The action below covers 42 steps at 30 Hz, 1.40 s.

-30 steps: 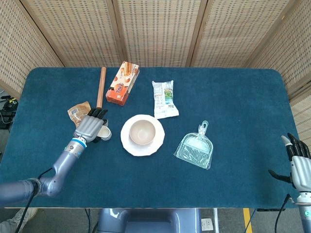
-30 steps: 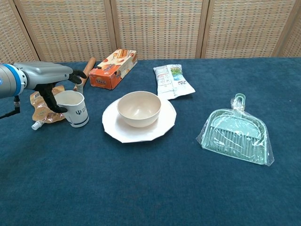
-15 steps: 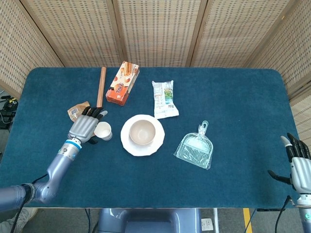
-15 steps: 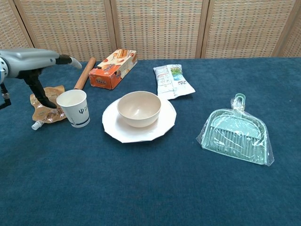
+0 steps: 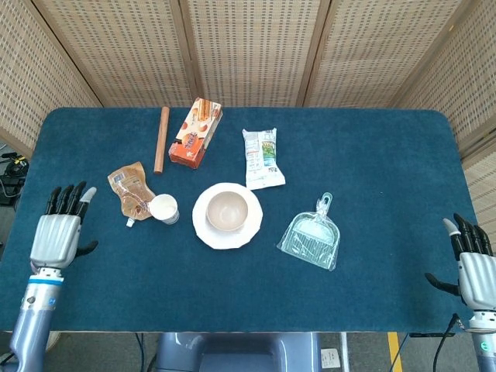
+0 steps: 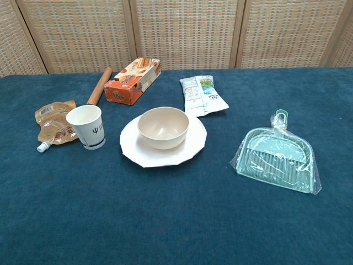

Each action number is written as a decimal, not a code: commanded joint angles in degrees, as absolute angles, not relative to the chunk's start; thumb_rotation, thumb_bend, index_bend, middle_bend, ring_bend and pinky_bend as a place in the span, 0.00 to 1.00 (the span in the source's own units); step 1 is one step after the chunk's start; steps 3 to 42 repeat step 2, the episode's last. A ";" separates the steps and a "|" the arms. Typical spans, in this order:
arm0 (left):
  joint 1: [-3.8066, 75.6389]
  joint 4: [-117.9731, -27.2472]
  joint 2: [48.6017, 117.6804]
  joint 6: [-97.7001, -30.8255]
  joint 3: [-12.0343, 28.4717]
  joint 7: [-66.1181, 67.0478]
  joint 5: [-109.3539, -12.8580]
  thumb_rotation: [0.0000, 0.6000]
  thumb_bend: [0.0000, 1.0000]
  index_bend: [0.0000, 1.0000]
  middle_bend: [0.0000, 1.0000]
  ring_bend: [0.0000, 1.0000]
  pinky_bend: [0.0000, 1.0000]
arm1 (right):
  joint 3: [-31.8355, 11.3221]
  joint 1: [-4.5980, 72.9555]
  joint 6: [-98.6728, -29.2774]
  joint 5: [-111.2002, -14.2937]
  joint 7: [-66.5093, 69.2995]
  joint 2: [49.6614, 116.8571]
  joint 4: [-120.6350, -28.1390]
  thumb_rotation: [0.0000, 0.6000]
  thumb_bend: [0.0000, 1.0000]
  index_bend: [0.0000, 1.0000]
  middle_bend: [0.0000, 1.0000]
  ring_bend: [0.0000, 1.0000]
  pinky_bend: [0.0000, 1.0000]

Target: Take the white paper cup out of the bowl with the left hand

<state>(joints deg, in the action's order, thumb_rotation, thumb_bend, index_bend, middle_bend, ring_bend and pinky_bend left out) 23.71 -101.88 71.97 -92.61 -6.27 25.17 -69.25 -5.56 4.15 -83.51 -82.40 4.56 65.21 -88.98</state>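
Note:
The white paper cup [image 5: 164, 208] [image 6: 87, 126] stands upright on the blue table, left of the bowl and apart from it. The beige bowl [image 5: 226, 211] [image 6: 163, 127] sits empty on a white plate [image 5: 209, 231] [image 6: 134, 153]. My left hand [image 5: 58, 232] hovers open near the table's front left corner, far from the cup, fingers spread and holding nothing. My right hand [image 5: 470, 262] is open at the front right edge. Neither hand shows in the chest view.
A brown pouch [image 5: 129, 189] [image 6: 52, 121] lies just left of the cup. Behind are a wooden rolling pin [image 5: 161, 139], an orange snack box [image 5: 197, 132] and a white snack packet [image 5: 261, 158]. A wrapped green dustpan [image 5: 313, 235] [image 6: 278, 154] lies right of the plate.
My left hand has let go of the cup and pulled back to the front left corner, leaving the chest view. The cup stays standing beside the plate. The right hand barely moved.

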 commanded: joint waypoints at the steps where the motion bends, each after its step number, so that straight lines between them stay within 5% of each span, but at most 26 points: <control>1: 17.12 -97.12 74.16 -96.53 -10.19 20.13 -73.50 1.00 0.04 0.00 0.00 0.00 0.00 | -5.07 4.41 -83.24 -83.20 3.74 65.69 -88.99 1.00 0.13 0.00 0.00 0.00 0.00; 42: 16.47 -96.68 74.04 -96.67 -10.33 19.76 -73.99 1.00 0.03 0.00 0.00 0.00 0.00 | -4.98 4.45 -83.27 -83.41 3.52 65.83 -89.00 1.00 0.13 0.00 0.00 0.00 0.00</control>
